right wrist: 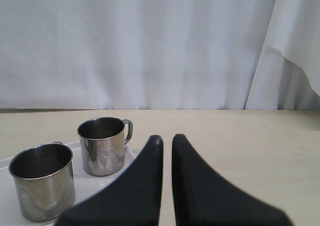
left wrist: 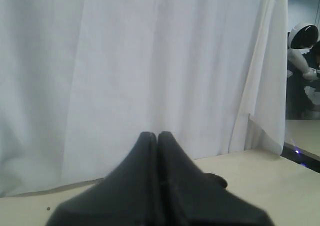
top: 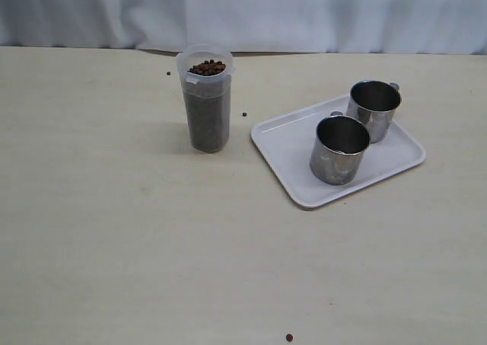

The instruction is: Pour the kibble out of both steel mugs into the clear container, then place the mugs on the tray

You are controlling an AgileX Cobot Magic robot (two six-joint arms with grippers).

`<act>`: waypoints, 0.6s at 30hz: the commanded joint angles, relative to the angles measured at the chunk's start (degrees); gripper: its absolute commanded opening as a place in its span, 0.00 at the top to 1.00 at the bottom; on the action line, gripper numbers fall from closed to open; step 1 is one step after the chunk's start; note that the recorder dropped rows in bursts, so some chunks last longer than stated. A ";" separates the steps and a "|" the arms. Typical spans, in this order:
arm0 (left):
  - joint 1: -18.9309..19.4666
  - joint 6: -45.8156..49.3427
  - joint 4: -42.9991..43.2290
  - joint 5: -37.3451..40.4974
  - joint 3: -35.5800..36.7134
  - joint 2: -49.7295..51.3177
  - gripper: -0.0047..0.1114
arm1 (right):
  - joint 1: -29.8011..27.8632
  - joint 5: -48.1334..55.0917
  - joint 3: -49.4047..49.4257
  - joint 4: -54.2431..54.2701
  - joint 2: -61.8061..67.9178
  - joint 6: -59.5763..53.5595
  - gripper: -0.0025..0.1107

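The clear container [top: 205, 101] stands at the back centre, filled almost to its rim with kibble [top: 207, 68]. Both steel mugs stand upright and empty on the white tray [top: 281, 143]: one nearer [top: 339, 148], one farther [top: 374, 109]. The right wrist view shows the same mugs [right wrist: 102, 146] [right wrist: 42, 181] on the tray [right wrist: 95, 183], off to one side of my right gripper [right wrist: 166, 138], whose fingers stand a narrow slit apart, holding nothing. My left gripper [left wrist: 157, 134] is shut, empty, facing a white curtain. Neither gripper shows in the exterior view.
Stray pellets lie on the table: one beside the container [top: 244, 114], one behind it [top: 168, 74], one near the front edge [top: 289, 337]. A white curtain [top: 243, 10] closes off the back.
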 commanded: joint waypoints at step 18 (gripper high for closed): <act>24.30 -0.40 -3.25 -29.38 0.47 -5.44 0.96 | -0.47 -0.07 0.24 0.07 -0.23 0.08 0.93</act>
